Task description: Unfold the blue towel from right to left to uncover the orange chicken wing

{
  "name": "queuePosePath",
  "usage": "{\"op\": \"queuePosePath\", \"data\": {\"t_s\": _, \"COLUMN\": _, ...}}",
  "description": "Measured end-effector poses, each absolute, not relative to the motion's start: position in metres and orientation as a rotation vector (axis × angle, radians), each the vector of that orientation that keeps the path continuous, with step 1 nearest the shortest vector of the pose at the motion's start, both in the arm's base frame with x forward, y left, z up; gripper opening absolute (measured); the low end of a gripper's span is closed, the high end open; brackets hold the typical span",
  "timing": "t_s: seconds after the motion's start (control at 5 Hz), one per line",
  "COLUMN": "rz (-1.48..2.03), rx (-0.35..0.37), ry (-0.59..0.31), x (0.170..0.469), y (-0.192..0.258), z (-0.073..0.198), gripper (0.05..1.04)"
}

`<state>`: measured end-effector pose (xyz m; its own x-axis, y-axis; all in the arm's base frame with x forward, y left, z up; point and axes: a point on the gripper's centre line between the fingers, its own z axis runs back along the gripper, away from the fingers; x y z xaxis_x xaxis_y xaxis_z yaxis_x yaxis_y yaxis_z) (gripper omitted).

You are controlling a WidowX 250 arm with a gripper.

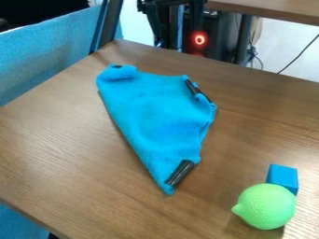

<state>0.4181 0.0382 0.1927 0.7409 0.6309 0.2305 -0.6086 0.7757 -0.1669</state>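
The brown table (44, 154) spans most of the view, its wood grain showing and its far left corner pointing up the view. Blue fabric (37, 63) hangs past its left edge. On the table, left of the middle and toward the far side, lies the blue cloth (156, 112), the thing nearest to the gripper (173, 23). The cloth is rumpled, broad at the far end and narrowing to a tip nearer the camera, with its right edge curled and its far left corner bunched. The black gripper is at the top edge of the view, beyond the cloth and well apart from it; I cannot tell whether it is open or closed. A red light (198, 39) glows just beside it.

The green lime (266, 207) sits at the lower right, its nub pointing left. Smaller, the blue block (282, 176) stands behind it, partly hidden; whether they touch I cannot tell. Smallest are the cloth's black strips (180, 173): one near the tip, one along the right edge, and a bit of black at the far left corner.
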Motion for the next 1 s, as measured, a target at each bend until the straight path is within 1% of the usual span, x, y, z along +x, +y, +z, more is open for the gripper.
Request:
{"op": "queuePosePath", "data": {"t_s": 0.2, "rz": 0.690, "rx": -0.070, "ry": -0.234, "x": 0.420, "y": 0.038, "z": 0.173, "gripper": 1.001}}
{"op": "queuePosePath", "data": {"t_s": 0.6, "rz": 0.783, "rx": -0.032, "ry": -0.192, "x": 0.426, "y": 0.033, "z": 0.144, "gripper": 1.001}}
{"op": "queuePosePath", "data": {"t_s": 1.0, "rz": 0.848, "rx": 0.028, "ry": -0.148, "x": 0.431, "y": 0.022, "z": 0.111, "gripper": 1.001}}
